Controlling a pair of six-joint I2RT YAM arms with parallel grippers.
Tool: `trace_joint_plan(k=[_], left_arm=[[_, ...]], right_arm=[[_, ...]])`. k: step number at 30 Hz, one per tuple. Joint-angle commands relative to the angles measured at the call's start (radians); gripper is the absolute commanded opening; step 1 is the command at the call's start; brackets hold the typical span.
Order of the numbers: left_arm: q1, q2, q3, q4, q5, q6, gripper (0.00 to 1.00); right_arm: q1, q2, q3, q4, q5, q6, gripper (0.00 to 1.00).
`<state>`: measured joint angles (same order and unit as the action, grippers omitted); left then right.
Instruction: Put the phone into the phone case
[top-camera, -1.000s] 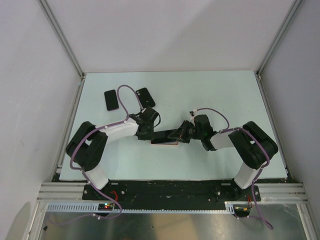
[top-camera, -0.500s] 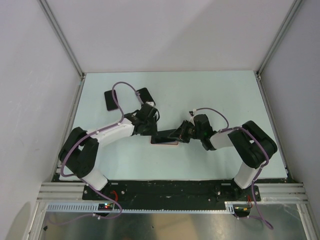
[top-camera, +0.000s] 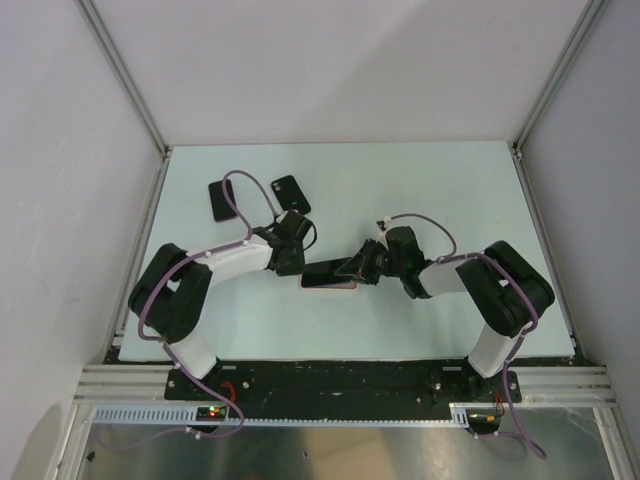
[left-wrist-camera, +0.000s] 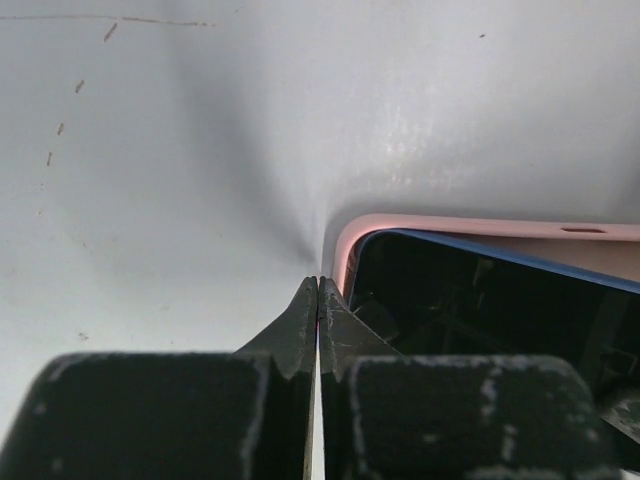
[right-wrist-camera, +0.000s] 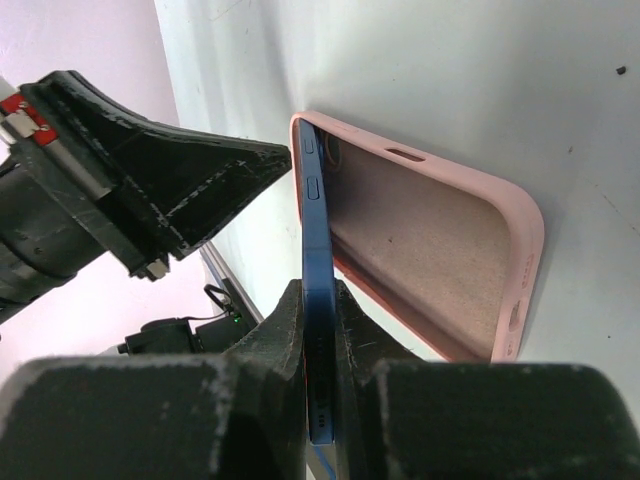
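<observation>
The slim blue-edged phone (right-wrist-camera: 314, 225), clamped in my right pincer (right-wrist-camera: 318, 305), is only part-seated in the pink silicone case (right-wrist-camera: 430, 240); left pincer (left-wrist-camera: 318, 310) closed, empty.

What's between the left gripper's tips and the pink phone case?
Nothing: the left wrist view shows the shut left gripper with tips at a corner of the pink case, bare table beside them. Contact cannot be told.

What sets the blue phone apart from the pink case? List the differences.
Colour: the blue-edged, dark-screened phone against the pink, soft-looking phone case. Pose: the phone case lies flat, open side up; the phone tilts, one end in it, the other raised. Hold: the right gripper clamps the phone; no gripper holds the phone case. Both are rounded rectangles.
</observation>
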<state>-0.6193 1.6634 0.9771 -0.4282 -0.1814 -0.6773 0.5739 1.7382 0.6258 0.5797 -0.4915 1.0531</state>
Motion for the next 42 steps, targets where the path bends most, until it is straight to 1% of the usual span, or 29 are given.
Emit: trace_joint_plan(k=[1, 13, 18, 21, 26, 28, 34, 39, 42], left_arm=[[-0.003, 0.028, 0.014, 0.012, -0.028, -0.022, 0.00], [-0.013, 0.063, 0.045, 0.035, 0.014, -0.006, 0.00], [-0.014, 0.064, 0.065, 0.036, 0.021, 0.007, 0.00], [-0.014, 0.063, 0.072, 0.036, 0.026, 0.012, 0.00], [-0.013, 0.065, 0.077, 0.036, 0.032, 0.013, 0.00], [-0.013, 0.067, 0.078, 0.036, 0.035, 0.013, 0.00], [-0.015, 0.057, 0.074, 0.037, 0.040, 0.013, 0.00], [-0.015, 0.048, 0.068, 0.036, 0.036, 0.015, 0.00], [-0.015, 0.050, 0.063, 0.036, 0.037, 0.015, 0.00]], right_arm=[[0.020, 0.052, 0.010, -0.128, 0.086, -0.053, 0.00], [0.051, 0.101, 0.049, -0.151, 0.090, -0.051, 0.00], [0.041, 0.116, 0.061, -0.194, 0.094, -0.077, 0.00], [0.023, 0.099, 0.065, -0.232, 0.099, -0.109, 0.01], [-0.012, 0.045, 0.074, -0.294, 0.092, -0.153, 0.19], [-0.018, 0.024, 0.083, -0.320, 0.093, -0.172, 0.24], [-0.019, -0.038, 0.098, -0.371, 0.095, -0.199, 0.32], [-0.020, -0.083, 0.104, -0.427, 0.133, -0.228, 0.40], [-0.025, -0.104, 0.106, -0.452, 0.149, -0.240, 0.44]])
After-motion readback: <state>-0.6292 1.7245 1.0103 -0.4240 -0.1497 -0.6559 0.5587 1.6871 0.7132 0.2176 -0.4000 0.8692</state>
